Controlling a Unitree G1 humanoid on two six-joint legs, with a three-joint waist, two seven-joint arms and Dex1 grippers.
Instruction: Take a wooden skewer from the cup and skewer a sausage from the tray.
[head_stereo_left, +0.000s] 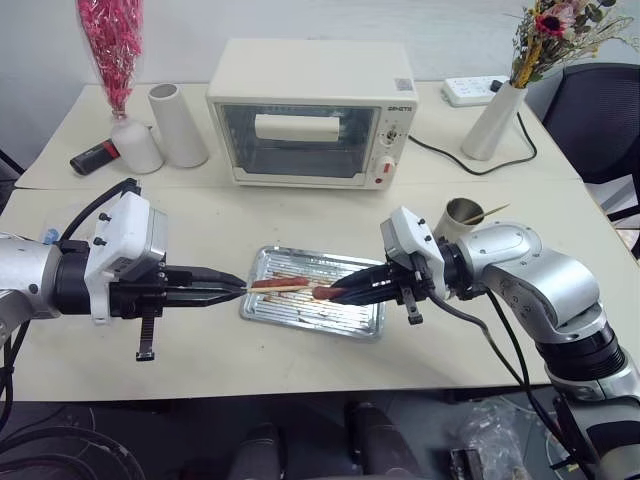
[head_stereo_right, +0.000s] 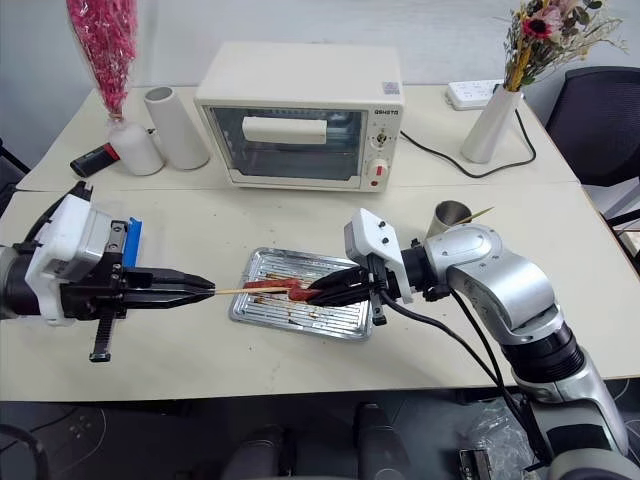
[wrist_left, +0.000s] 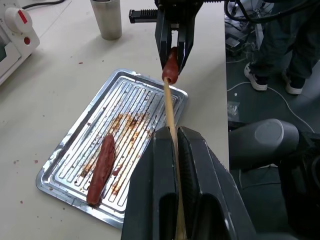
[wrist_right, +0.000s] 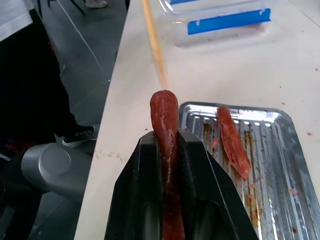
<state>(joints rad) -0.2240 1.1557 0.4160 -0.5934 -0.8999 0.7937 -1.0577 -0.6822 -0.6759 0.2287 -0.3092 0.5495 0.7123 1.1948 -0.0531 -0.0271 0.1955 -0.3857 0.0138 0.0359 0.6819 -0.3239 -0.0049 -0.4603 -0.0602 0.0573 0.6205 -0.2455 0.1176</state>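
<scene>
With both claws raised above the tray, the step in hand is the piercing itself. Left claw is clamped on the wooden skewer, which runs out level toward the right. Right claw is clamped on the sausage, whose rounded end sticks out past the fingertips and faces the stick. In the left wrist view the skewer's point sits at that end; whether it has entered the meat cannot be told.

Judgement: the two axes should line up before any push. The stick needs to meet the middle of the sausage's end and travel along its length; an off-centre entry would likely break out through the side. A slow, straight closing of the two claws seems best, since the thin stick may bow or slip in its grip.

A second sausage lies on the tray's ridged base among grease marks. The cup stands on the counter behind the right arm, another stick leaning out of it.
</scene>
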